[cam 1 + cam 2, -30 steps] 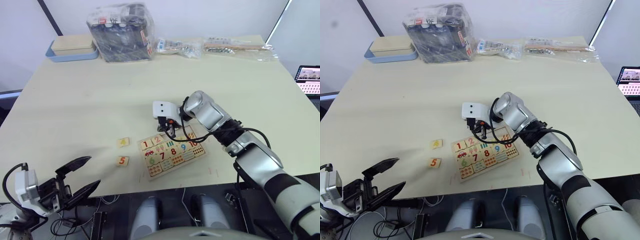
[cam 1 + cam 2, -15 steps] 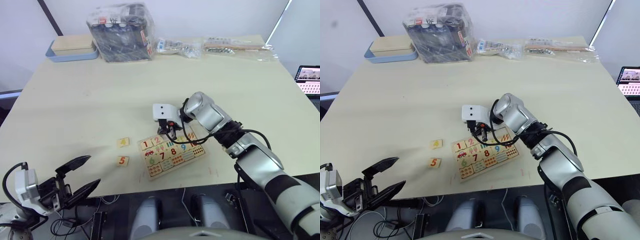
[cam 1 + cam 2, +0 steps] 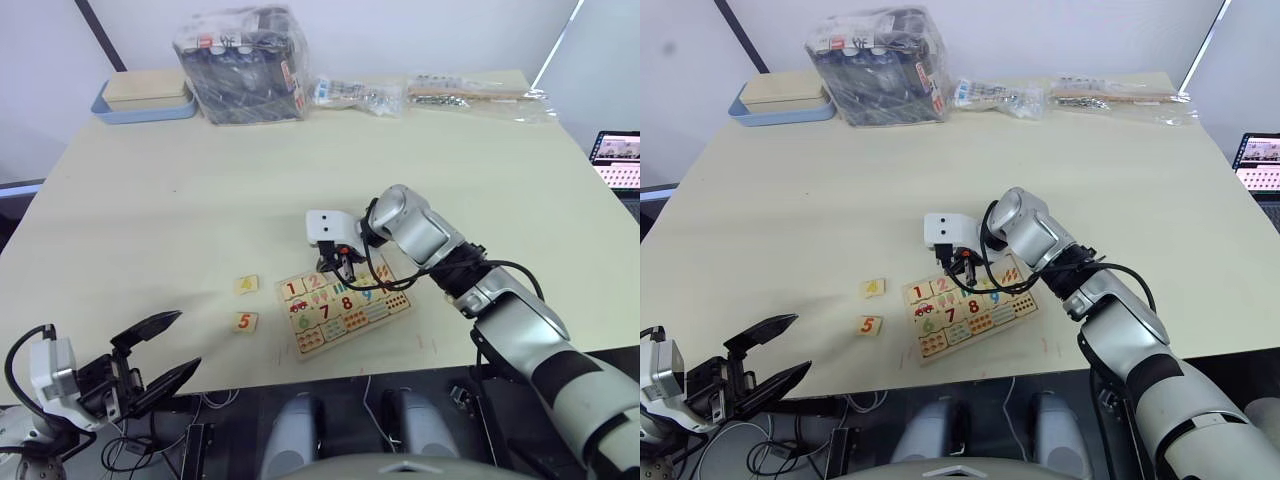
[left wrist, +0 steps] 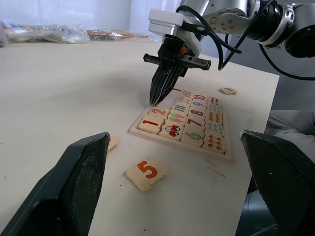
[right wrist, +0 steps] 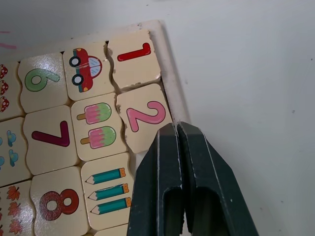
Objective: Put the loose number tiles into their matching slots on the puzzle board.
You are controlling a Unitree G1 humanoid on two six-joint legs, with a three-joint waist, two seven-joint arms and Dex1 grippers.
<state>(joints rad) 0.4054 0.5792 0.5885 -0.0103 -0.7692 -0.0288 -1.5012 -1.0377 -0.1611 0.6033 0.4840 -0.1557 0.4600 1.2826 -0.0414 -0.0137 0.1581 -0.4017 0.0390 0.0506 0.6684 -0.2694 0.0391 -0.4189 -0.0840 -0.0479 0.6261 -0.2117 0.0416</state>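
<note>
The right gripper (image 5: 176, 129) has its two black fingers pressed together with nothing between them, tips pointing down at the far rim of the flat rectangular light-wood puzzle board (image 3: 343, 301). Just beside the tips lies the seated square wooden tile with the pink 2 (image 5: 145, 117), and next along the row the tile with the red 1 (image 5: 133, 57). Two loose small square light-wood tiles lie on the pale table (image 3: 200, 190), off the board's end on the 1 side, well apart from those fingers: one with a yellow-green numeral, seemingly a 4 (image 3: 246, 284), and one with an orange 5 (image 3: 243, 322). The left gripper (image 3: 158, 354) hangs off the table's near edge with its fingers spread wide, empty; the 5 tile lies ahead between them, the board beyond
</note>
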